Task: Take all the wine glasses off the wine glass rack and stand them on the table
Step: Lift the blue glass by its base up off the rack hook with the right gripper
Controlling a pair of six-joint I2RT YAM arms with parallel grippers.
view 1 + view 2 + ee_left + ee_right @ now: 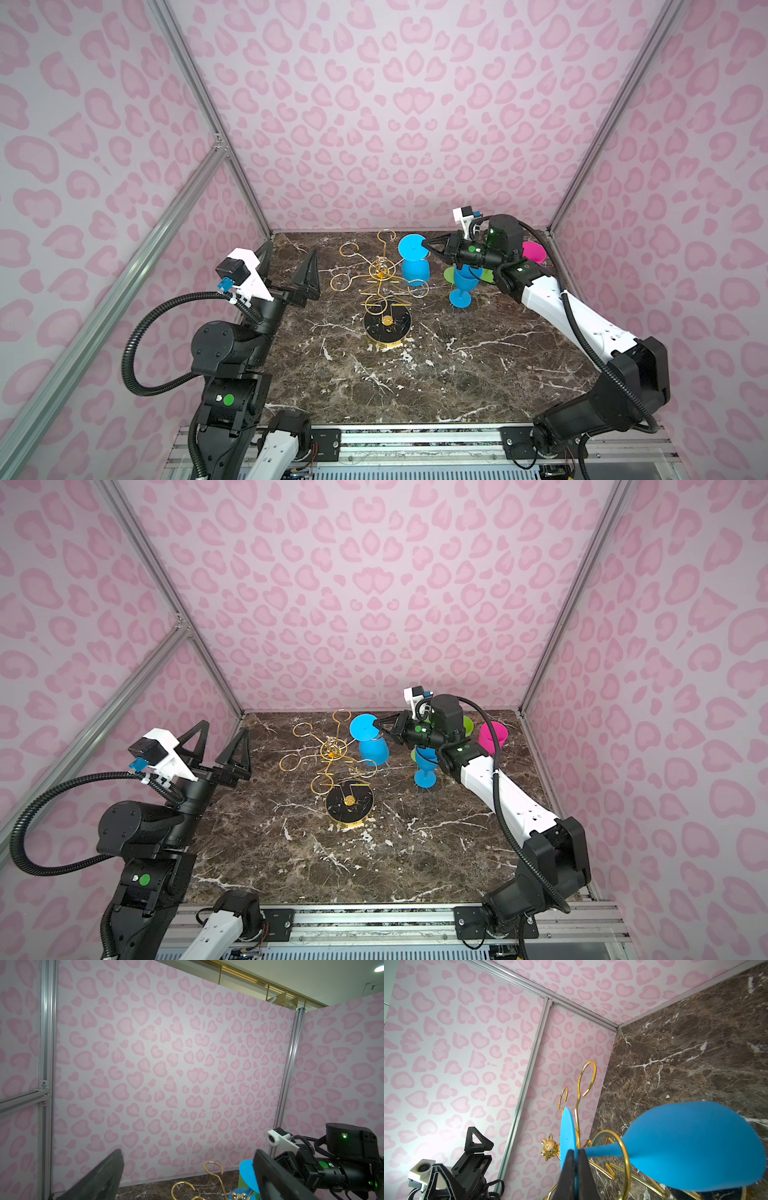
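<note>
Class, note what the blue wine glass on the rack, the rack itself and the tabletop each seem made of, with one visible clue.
Blue wine glass: matte, opaque, no glare; likely silicone or plastic. Wine glass rack: thin wire, shiny gold; probably plated metal. Tabletop: brown, white-veined marble look; real stone or print, cannot tell.

Tabletop (457,374) near side open; wine glass rack (386,330) mid-table; standing glasses (460,298) crowd right rear, gap seemingly narrow.

Black-and-white arms (548,299) carry ribbed black cables (129,349), green dots (227,400) and white cameras (253,274)
</note>
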